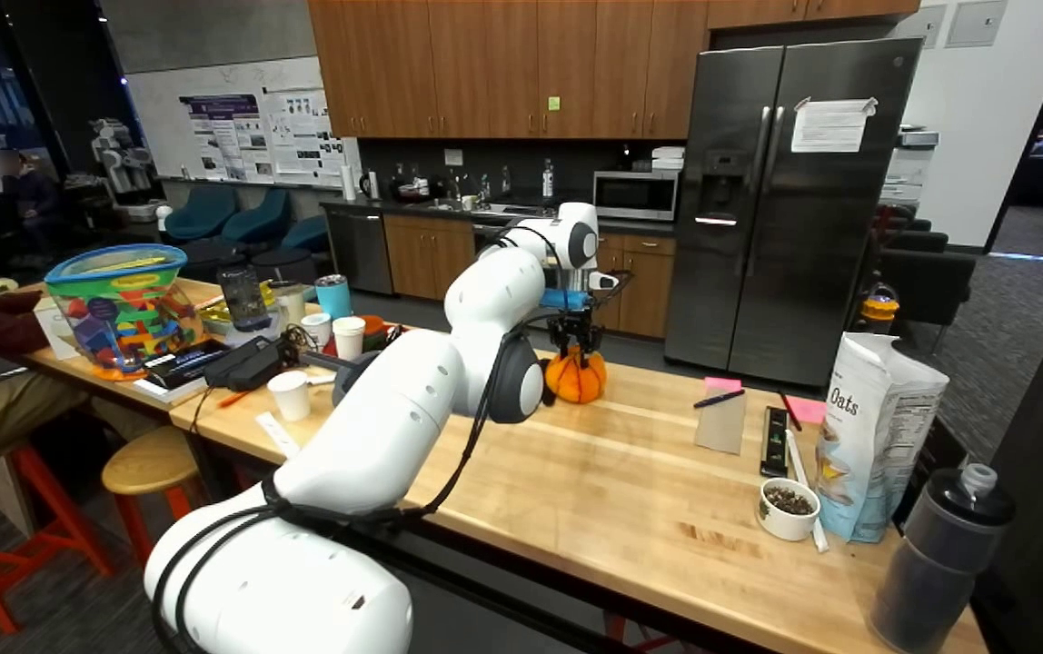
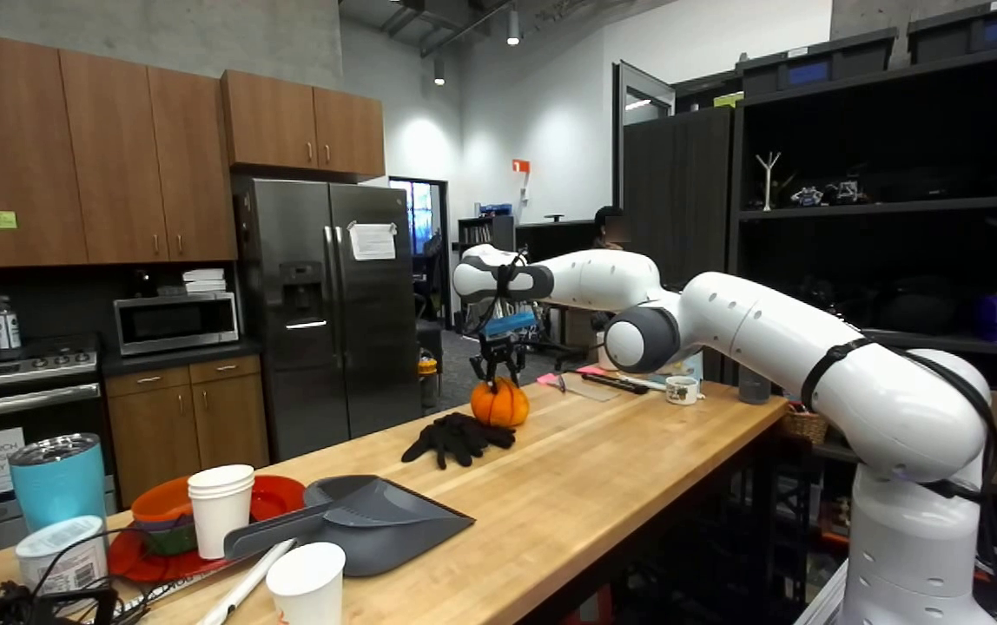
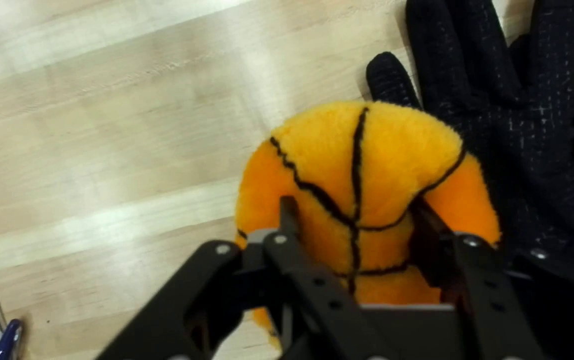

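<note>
An orange plush pumpkin with black seam lines shows in both exterior views [image 1: 576, 386] [image 2: 500, 406] and in the wrist view [image 3: 392, 145]. It appears to rest on the wooden table [image 1: 612, 481]. My gripper [image 1: 578, 351] points down over it; it also shows in the wrist view [image 3: 355, 210]. The fingers are partly closed, with the pumpkin's top between them. The plush bulges beyond both fingers. The fingers partly cover its near side. Black gloves [image 2: 455, 438] lie right beside the pumpkin, also in the wrist view [image 3: 527, 165].
A grey dustpan [image 2: 377, 525] and paper cups [image 2: 221, 512] stand at one end of the table. Toward the opposite end lie a pen [image 1: 719, 398], a black level [image 1: 774, 442], a small bowl [image 1: 788, 510], an oats bag [image 1: 867, 445] and a bottle [image 1: 939, 563].
</note>
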`<act>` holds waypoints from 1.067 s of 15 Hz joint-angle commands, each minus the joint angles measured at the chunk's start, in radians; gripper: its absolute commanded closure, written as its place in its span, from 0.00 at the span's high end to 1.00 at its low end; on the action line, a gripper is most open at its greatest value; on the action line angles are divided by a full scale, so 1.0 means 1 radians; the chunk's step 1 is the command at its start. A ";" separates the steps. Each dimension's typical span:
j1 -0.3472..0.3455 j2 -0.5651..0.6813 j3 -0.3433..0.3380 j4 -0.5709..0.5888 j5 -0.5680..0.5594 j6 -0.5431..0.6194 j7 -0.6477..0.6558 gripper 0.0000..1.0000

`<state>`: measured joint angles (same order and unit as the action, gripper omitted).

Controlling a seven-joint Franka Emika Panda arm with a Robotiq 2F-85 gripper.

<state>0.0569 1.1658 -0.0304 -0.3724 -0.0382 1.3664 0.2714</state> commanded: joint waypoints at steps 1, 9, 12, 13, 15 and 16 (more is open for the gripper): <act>-0.006 -0.011 0.005 -0.008 0.014 0.001 -0.014 0.25; -0.003 -0.019 -0.002 -0.008 0.007 -0.001 -0.010 0.02; 0.015 -0.032 -0.032 -0.017 -0.028 0.018 0.003 0.03; 0.018 -0.037 -0.037 -0.016 -0.035 0.018 0.007 0.03; 0.024 -0.055 -0.040 -0.014 -0.042 0.004 0.006 0.03; 0.030 -0.066 -0.042 -0.012 -0.046 -0.004 0.005 0.03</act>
<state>0.0702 1.1508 -0.0544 -0.3679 -0.0695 1.3829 0.2710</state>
